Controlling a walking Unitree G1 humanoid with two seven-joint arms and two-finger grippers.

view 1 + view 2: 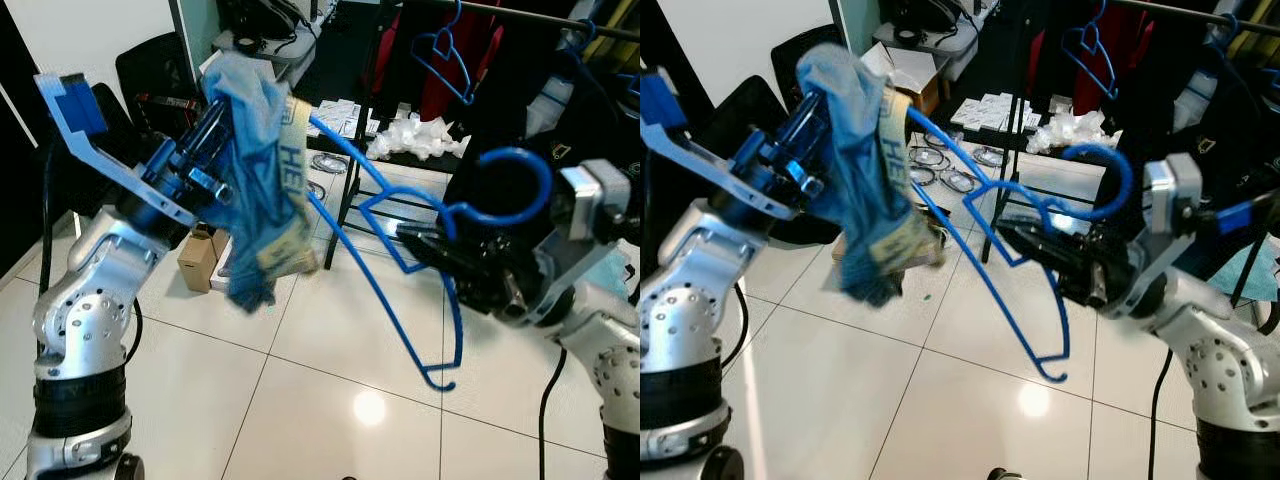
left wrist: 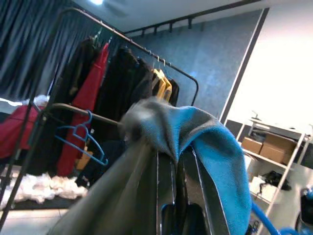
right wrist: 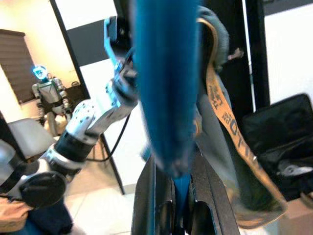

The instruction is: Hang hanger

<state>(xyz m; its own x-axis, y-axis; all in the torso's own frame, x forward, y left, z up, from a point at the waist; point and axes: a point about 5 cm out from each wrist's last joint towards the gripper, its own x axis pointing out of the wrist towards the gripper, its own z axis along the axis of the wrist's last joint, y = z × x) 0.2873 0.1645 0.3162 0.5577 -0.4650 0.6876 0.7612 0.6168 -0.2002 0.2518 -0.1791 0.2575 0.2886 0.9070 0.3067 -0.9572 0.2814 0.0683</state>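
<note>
Blue hanger held out in mid-air in front of the clothes rack, above the tiled floor. Right gripper clenched on the hanger just below its hook, the hook curling up by the wrist. Left gripper grasping a blue garment bunched over the hanger's far shoulder end; the cloth hangs down in folds, lettered waistband showing. A second blue hanger hangs empty on the rack beside red and dark clothes. Cardboard box on the floor below the garment.
</note>
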